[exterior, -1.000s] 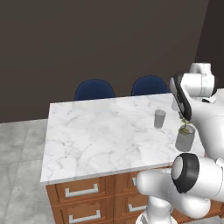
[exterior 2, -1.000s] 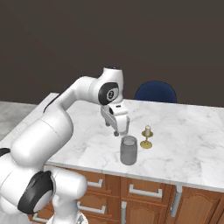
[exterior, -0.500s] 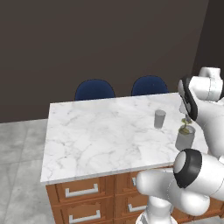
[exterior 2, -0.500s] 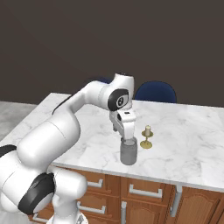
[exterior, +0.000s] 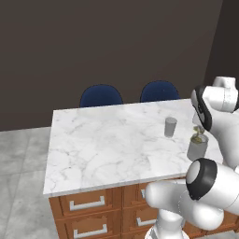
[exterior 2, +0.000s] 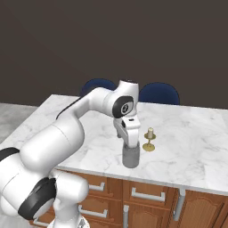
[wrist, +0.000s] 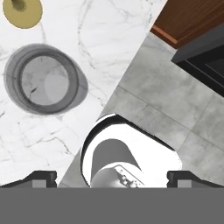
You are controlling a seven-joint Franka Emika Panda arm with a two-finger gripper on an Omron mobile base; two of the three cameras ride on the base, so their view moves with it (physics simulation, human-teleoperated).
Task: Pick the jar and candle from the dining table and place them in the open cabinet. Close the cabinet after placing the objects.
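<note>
Spanning most of both base views, the dining table (exterior: 107, 144) shows its white veined marble top over brown drawers with silver handles, and two blue chairs (exterior: 101, 95) stand at its far edge toward 12 o'clock. From the right base view the white arm (exterior 2: 89, 111) reaches over the marble and the gripper (exterior 2: 130, 141) hangs near the jar (exterior 2: 131, 156) but off to one side of it, which stands near the table's front edge; the left base view puts that same jar (exterior: 197, 147) at the far right of the top, partly behind the robot's body. The candle (exterior 2: 149, 140) on its gold holder stands just beside the jar at its 1 o'clock in the right base view. A small grey cup-like thing (exterior: 170, 126) stands apart from the jar at about 10 o'clock in the left base view. Looking straight down, the hand view gives the jar's round mouth (wrist: 43, 78) at upper left, the candle's gold base (wrist: 22, 11) at 11 o'clock, and grey floor tiles (wrist: 175, 100) past the marble edge. Both fingertips (wrist: 37, 178) stand spread wide, holding nothing.
</note>
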